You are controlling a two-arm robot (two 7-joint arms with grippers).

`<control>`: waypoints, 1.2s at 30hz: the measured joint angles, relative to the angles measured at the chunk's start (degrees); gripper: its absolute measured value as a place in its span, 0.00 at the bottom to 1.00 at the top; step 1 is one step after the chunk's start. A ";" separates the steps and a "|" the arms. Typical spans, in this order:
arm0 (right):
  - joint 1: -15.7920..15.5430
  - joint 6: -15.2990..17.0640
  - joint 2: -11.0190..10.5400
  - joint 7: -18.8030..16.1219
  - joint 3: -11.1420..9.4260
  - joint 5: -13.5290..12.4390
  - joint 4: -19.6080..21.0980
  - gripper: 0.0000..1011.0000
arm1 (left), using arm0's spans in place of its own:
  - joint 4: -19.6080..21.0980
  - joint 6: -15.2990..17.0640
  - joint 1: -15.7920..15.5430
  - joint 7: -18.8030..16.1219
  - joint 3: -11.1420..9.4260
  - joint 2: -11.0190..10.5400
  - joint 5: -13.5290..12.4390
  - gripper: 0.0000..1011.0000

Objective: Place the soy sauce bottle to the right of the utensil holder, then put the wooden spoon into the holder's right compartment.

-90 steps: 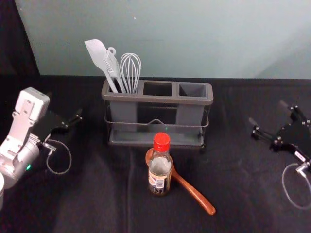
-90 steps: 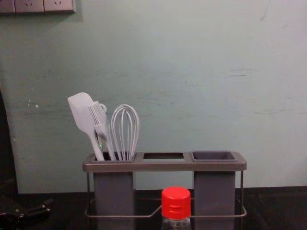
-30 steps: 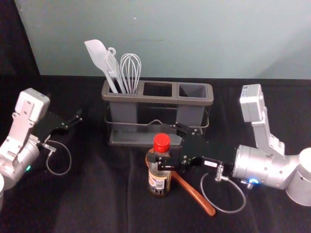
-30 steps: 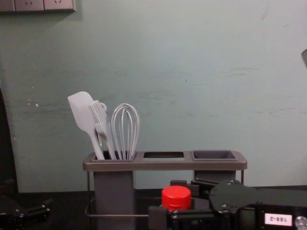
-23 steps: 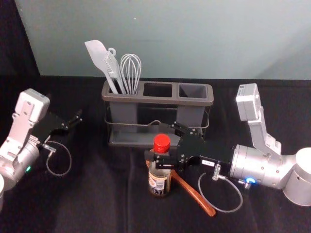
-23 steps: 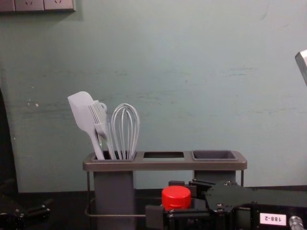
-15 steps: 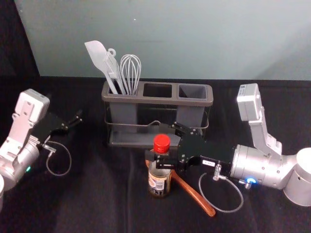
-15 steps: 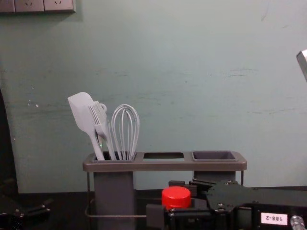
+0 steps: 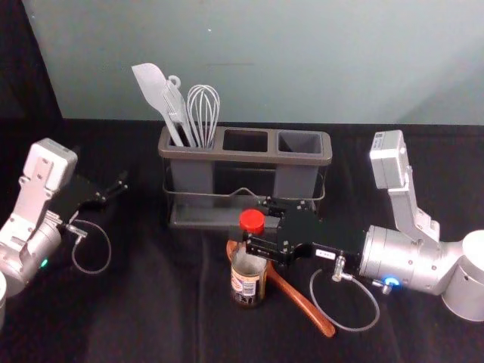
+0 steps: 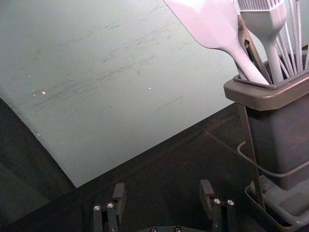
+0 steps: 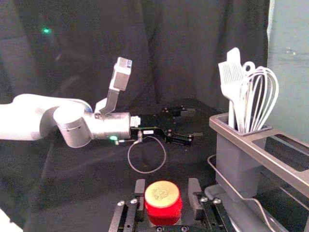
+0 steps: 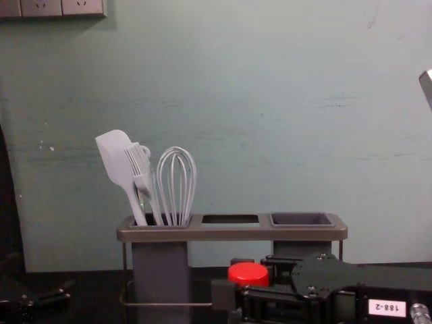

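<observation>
The soy sauce bottle [image 9: 249,287] stands upright before the utensil holder [image 9: 246,156], by the wooden spoon [image 9: 319,321]: probably slippery glass, best gripped below its cap [image 9: 252,221]. The right gripper's [image 11: 167,185] part-open fingers flank it, contact unclear. The left gripper [image 10: 162,186] idles left, spread.

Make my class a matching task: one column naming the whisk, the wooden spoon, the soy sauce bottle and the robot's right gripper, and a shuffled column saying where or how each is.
Column one
1. Whisk
2. Wooden spoon
3. Soy sauce bottle
4. Right gripper

Column two
A. Upright, with a red cap
B. At the bottle, near its top
C. Standing in the left compartment of the utensil holder
D. Lying down, partly hidden by the bottle in the head view

Pairs: 1-C, 2-D, 3-A, 4-B
</observation>
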State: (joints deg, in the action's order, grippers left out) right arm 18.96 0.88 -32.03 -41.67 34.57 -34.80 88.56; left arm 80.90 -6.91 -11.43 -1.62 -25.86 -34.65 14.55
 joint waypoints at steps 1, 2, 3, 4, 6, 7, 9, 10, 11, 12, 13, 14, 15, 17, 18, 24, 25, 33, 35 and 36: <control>-0.01 -0.01 -0.01 -0.05 -0.01 0.00 0.01 0.56 | 0.00 0.00 0.00 0.00 0.00 0.00 0.00 0.99; -0.01 -0.02 -0.01 -0.06 -0.01 0.00 0.01 0.51 | 0.00 0.00 0.00 0.00 0.00 0.00 0.00 0.99; -0.02 -0.03 -0.02 -0.08 -0.02 0.00 0.02 0.48 | 0.00 0.00 0.00 0.00 0.00 0.00 0.00 0.99; -0.03 -0.03 -0.02 -0.09 -0.02 0.00 0.03 0.45 | 0.00 0.00 0.00 0.00 0.00 0.00 0.00 0.99; -0.04 -0.04 -0.04 -0.10 -0.02 0.00 0.04 0.40 | 0.00 0.00 0.00 0.00 0.00 0.00 0.00 0.99; -0.04 -0.05 -0.04 -0.11 -0.02 0.01 0.04 0.39 | 0.00 0.00 0.00 0.00 0.00 0.00 0.00 0.99; -0.05 -0.06 -0.05 -0.11 -0.02 0.01 0.05 0.39 | 0.00 0.00 0.00 0.00 0.00 0.00 0.00 0.99; -0.05 -0.06 -0.05 -0.11 -0.02 0.01 0.06 0.39 | 0.00 0.00 0.00 0.00 0.00 0.00 0.00 0.99; -0.05 -0.07 -0.06 -0.11 -0.02 0.01 0.06 0.39 | 0.00 0.00 0.00 0.00 0.00 0.00 0.00 0.99; -0.05 -0.08 -0.06 -0.11 -0.02 0.01 0.06 0.39 | 0.00 0.00 0.00 0.00 0.00 0.00 0.00 0.99; -0.05 -0.08 -0.06 -0.11 -0.02 0.01 0.06 0.39 | 0.00 0.00 0.00 0.00 0.00 0.00 0.00 0.99; -0.05 -0.08 -0.07 -0.11 -0.02 0.01 0.06 0.39 | 0.00 0.00 0.00 0.00 0.00 0.00 0.00 0.99; -0.05 -0.08 -0.07 -0.11 -0.02 0.01 0.06 0.39 | 0.00 0.00 0.00 0.00 0.00 0.00 0.00 0.99; -0.04 -0.47 -0.46 -0.38 -0.03 -0.05 0.69 0.39 | 0.00 0.00 0.00 0.00 0.00 0.00 0.00 0.99; -0.03 -0.57 -0.62 -0.52 -0.08 -0.13 1.01 0.39 | 0.00 0.00 0.00 0.00 0.00 0.00 0.00 0.99; -0.04 -0.25 -2.70 -0.76 -1.12 -1.31 5.54 0.39 | 0.00 0.00 0.00 0.00 0.00 0.00 0.00 0.99; -0.06 -0.15 -3.03 -0.75 -1.40 -1.63 6.17 0.39 | 0.00 0.00 0.00 0.00 0.00 0.00 0.00 0.99; 0.56 1.99 -5.88 -0.28 -4.11 -5.67 11.85 0.39 | 0.00 0.00 0.00 0.00 0.00 0.00 0.00 0.99; 1.11 2.86 -6.91 0.18 -4.90 -6.61 13.62 0.39 | 0.00 0.00 0.00 0.00 0.00 0.00 0.00 0.99; 1.32 3.09 -7.23 0.30 -5.12 -6.86 14.11 0.39 | 0.00 0.00 0.00 0.00 0.00 0.00 0.00 0.99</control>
State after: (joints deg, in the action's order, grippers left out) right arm 20.28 3.97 -39.26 -41.36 29.45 -41.66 102.67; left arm 80.90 -6.91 -11.43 -1.62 -25.86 -34.65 14.55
